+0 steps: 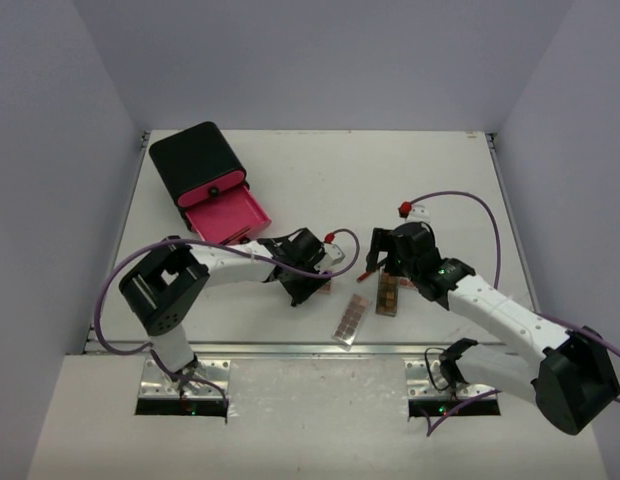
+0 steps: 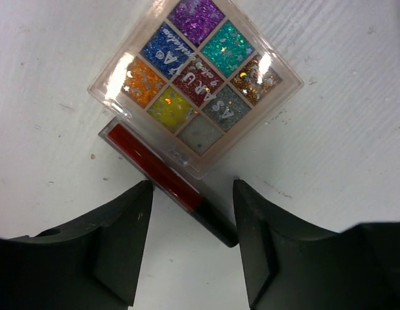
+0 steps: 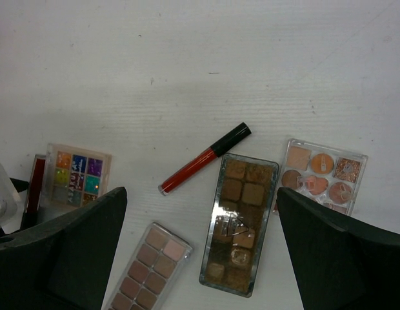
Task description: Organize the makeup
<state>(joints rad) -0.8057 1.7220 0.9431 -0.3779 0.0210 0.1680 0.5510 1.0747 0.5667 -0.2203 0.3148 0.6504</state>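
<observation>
Red lip gloss tube (image 2: 162,169) with a black cap lies slantwise between the two fingers of the left claw (image 2: 191,194), which stands open astride it. The cap end sits close against one finger, though I cannot tell whether it touches. Edge to edge with the tube lies the glitter palette (image 2: 195,77), a clear square case of nine pans: purple, teal, blue, red, bronze, orange, yellow, silver and white, with lettering printed across the lid. In the top view the left claw (image 1: 308,290) covers both, near the middle of the counter (image 1: 440,180).

The right claw (image 3: 200,194) hangs spread wide over a group just to the right, gripping nothing. Below it lie a second red gloss (image 3: 203,158), black-capped, and a dark brown palette (image 3: 239,223) just beside it. A long nude palette (image 3: 148,268) lies nearer and to the left, and a peach palette (image 3: 322,174) of round pans lies on the right. The peach palette's near corner is hidden behind a finger, and the nude palette is cut off by the picture's edge. At the far left of the counter stands a black box (image 1: 195,155) with its pink drawer (image 1: 225,215) pulled out.
</observation>
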